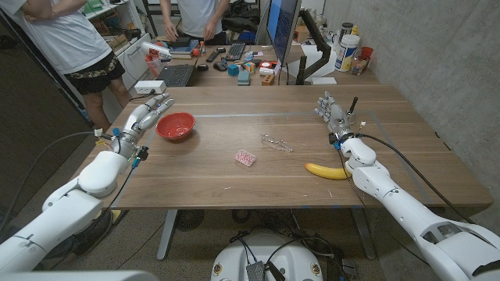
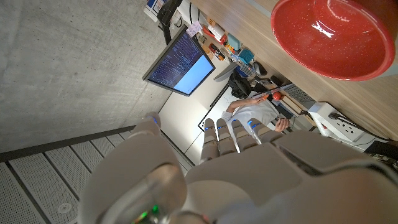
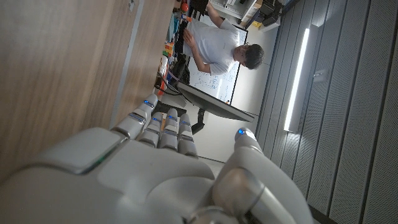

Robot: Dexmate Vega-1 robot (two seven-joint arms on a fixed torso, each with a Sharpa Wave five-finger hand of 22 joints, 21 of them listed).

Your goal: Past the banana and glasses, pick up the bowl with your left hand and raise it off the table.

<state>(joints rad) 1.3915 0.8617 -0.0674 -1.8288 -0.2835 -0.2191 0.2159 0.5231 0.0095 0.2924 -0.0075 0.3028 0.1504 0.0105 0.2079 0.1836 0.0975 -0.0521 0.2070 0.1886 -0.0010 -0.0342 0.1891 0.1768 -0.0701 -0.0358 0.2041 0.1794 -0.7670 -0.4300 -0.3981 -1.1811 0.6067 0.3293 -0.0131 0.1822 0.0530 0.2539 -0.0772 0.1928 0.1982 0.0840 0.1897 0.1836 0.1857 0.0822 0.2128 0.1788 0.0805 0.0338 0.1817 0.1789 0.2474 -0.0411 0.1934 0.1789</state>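
Left hand (image 1: 146, 117): hovering just beside the red bowl (image 1: 175, 126), fingers spread, holding nothing.
Right hand (image 1: 333, 114): standing fingers apart, gripping nothing.

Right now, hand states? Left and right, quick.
Left hand: open, fingers extended beside the red bowl, holding nothing.
Right hand: open, fingers pointing forward, holding nothing, well away from the banana.
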